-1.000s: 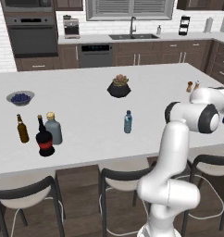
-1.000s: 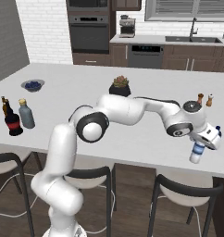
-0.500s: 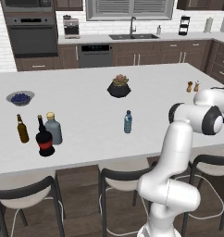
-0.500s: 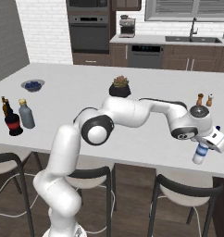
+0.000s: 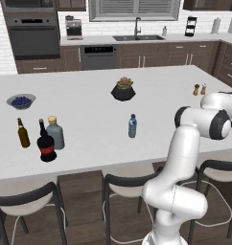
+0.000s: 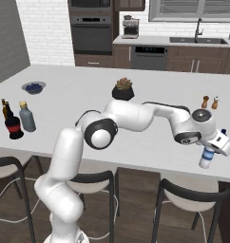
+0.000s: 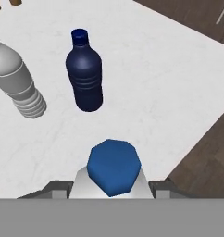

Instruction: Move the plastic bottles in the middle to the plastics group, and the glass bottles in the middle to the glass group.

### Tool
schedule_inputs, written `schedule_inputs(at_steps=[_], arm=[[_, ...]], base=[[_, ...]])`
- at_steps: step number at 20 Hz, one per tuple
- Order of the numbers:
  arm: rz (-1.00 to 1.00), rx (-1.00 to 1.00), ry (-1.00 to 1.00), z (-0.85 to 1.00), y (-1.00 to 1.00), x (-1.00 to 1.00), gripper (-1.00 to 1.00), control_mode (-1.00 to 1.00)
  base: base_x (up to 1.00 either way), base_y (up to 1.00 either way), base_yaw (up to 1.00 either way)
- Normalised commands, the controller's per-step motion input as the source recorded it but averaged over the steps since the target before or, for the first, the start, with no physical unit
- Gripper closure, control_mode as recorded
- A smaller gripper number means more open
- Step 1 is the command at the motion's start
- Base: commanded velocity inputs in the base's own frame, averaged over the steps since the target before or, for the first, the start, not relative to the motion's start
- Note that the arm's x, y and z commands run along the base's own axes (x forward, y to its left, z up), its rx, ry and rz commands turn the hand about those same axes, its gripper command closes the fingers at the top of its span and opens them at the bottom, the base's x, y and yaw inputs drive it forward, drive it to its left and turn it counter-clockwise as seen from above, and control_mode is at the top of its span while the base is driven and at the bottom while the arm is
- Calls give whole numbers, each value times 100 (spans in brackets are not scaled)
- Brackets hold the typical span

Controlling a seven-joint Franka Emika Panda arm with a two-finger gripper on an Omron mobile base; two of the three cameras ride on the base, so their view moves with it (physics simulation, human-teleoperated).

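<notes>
Standing far left on the island: brown bottle (image 5: pixel 23 133), black bottle (image 5: pixel 45 143), grey-blue flask (image 5: pixel 55 133). Centre: blue-tinted bottle (image 5: pixel 132 126). Far right: gripper (image 6: pixel 215 148), jaws closed on labelled water bottle (image 6: pixel 206 157), near dark blue container (image 7: pixel 84 72) and clear bottle (image 7: pixel 14 78).

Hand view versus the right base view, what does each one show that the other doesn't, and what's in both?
Hand view: a dark blue bottle and a clear ribbed bottle standing on the white counter.

Right base view: the black bottle and grey-blue flask at the far left, the blueberry bowl and the potted plant.

Both: the counter, the shakers and the blue-capped bottle gripped in the claw.
</notes>
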Motion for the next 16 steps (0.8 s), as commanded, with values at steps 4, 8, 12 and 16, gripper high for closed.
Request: schedule_inputs(at_steps=[4,8,12,16], arm=[[0,-1,0,-5,-1,20,100,-100],[0,0,0,0,-11,31,100,-100],[0,0,0,0,-24,23,100,-100],[0,0,0,0,-25,6,100,-100]], base=[[0,0,0],[0,0,0],[0,0,0],[0,0,0]])
